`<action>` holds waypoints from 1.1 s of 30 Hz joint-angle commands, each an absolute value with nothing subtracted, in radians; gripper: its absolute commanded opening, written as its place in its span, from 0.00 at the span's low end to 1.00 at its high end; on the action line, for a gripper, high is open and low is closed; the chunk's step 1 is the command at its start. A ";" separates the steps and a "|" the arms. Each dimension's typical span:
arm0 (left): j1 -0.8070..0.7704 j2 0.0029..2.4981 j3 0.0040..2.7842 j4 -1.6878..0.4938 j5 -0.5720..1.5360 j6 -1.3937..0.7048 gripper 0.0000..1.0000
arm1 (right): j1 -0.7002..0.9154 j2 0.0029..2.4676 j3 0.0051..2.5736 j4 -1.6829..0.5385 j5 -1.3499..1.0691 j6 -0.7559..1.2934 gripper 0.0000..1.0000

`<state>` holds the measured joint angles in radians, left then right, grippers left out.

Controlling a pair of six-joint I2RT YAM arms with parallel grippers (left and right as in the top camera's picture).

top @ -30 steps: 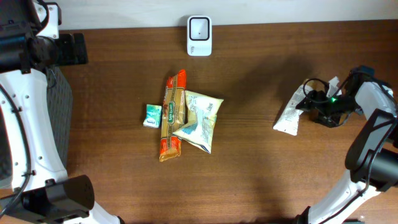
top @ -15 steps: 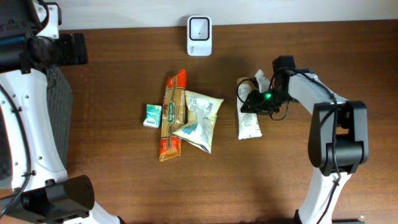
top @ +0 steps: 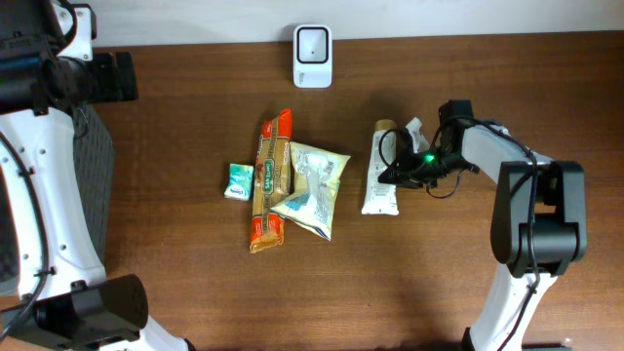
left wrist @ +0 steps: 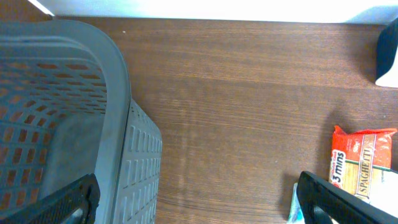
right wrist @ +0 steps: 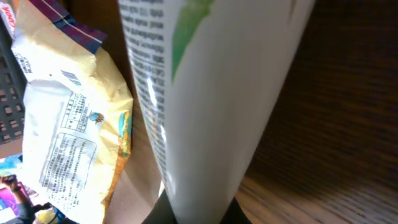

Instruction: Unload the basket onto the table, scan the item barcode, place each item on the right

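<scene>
At three o'clock from the heap of goods in the middle of the brown wooden surface (top: 195,283), the long white plastic squeeze tube with green print (top: 378,180) is found lying lengthwise, apart from the heap. The right fingers (top: 400,171) are pinched shut on its three o'clock edge near the upper half; in the right wrist view the tube (right wrist: 211,93) runs straight out from between them. The left fingers (left wrist: 320,193) are spread as wide as they go and hold nothing, over the grey mesh plastic basket (left wrist: 62,124) at the nine o'clock side.

The white rectangular barcode scanner (top: 313,43) stands at the twelve o'clock edge, towards eleven o'clock from the tube.

The tube is judged to be filled and to mostly keep its shape, with a glossy and probably slippery surface, so little sagging is to be expected once it is lifted. A hold on the crimped end is thought safest, since little can be crushed there. The printed face with the fine text should be left uncovered, as the barcode is likely to sit there; it cannot be made out here.
</scene>
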<state>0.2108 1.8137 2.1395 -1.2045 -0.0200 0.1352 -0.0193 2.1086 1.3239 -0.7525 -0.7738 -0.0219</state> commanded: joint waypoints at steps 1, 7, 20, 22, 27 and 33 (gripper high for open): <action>0.215 1.794 2.156 -1.203 -0.031 0.149 0.99 | -0.026 2.153 1.303 -0.740 -0.753 -0.010 0.04; 0.215 1.794 2.156 -1.203 -0.030 0.149 0.99 | -0.046 1.888 1.420 -1.039 -1.145 -0.266 0.04; 0.215 1.794 2.156 -1.203 -0.031 0.149 0.99 | 0.215 1.594 1.564 -0.846 -1.169 0.042 0.04; 0.215 1.794 2.156 -1.203 -0.031 0.149 0.99 | 0.218 1.594 1.597 -0.840 -1.105 0.104 0.04; 0.215 1.794 2.156 -1.203 -0.030 0.149 0.99 | 0.434 1.697 1.888 -1.000 -0.230 0.211 0.04; 0.215 1.794 2.156 -1.203 -0.030 0.149 0.99 | 0.526 2.171 2.311 -0.944 0.487 -0.089 0.04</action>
